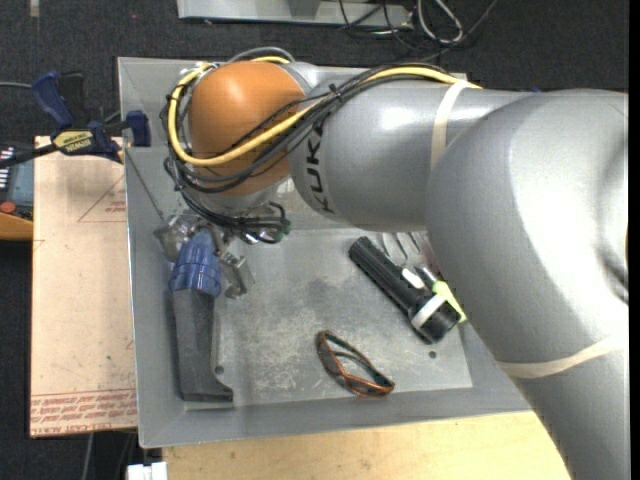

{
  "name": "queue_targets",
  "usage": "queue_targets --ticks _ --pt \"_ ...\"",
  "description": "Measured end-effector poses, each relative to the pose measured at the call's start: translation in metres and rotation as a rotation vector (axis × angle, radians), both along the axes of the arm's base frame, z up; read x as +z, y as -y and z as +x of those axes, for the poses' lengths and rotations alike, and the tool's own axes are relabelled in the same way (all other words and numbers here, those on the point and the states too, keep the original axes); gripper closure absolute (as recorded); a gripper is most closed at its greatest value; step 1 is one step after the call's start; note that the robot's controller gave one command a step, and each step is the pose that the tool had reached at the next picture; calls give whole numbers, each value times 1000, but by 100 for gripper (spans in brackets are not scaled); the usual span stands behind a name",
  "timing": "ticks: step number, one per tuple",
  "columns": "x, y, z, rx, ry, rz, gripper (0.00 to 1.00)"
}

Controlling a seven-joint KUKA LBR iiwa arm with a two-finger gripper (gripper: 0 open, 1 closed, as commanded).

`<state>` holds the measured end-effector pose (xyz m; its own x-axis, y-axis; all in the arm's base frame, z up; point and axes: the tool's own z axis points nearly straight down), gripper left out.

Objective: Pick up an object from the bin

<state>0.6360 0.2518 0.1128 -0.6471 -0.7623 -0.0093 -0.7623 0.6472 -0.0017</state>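
Five things lying in the bin (290,318): a blue ribbed piece (195,268), a dark grey flat bar (195,353), a black tube with a white-banded end, a metal-tined tool with a yellow-green handle behind it, and a pair of orange-brown glasses (352,365).
Pincer (200,256): hanging under the orange wrist cover (245,118) at the bin's left side, directly over the blue ribbed piece. I cannot tell whether it is standing apart, together or clamped, as metal parts and cables are crowding the spot.
Blue ribbed piece: sitting at the far end of the dark grey bar, touching or overlapping it. Whether the two are one thing is not showing.
Likely handling: it is looking like moulded plastic, so I am judging it light and stiff, not fragile. The ribs should be giving some bite, though the rounded sides may be letting it twist.
Where to take hold: across the ribbed middle, squarely, with the grip lying in a groove and not on a crest.
Dark grey bar: looking heavier and longer. If it is joined to the blue piece, a hold at one end would be leaving it drooping and swinging.
Tube and glasses: lying well apart to the right, not interfering.
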Motion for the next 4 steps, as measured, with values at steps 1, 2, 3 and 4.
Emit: queue_targets --ticks 1,2,3,4 --pt "-42 3 15 54 9 -4 0" --pt "-42 2 7 88 11 6 100" --pt "-42 2 7 88 11 6 100" --pt "-33 2 7 86 12 8 100"
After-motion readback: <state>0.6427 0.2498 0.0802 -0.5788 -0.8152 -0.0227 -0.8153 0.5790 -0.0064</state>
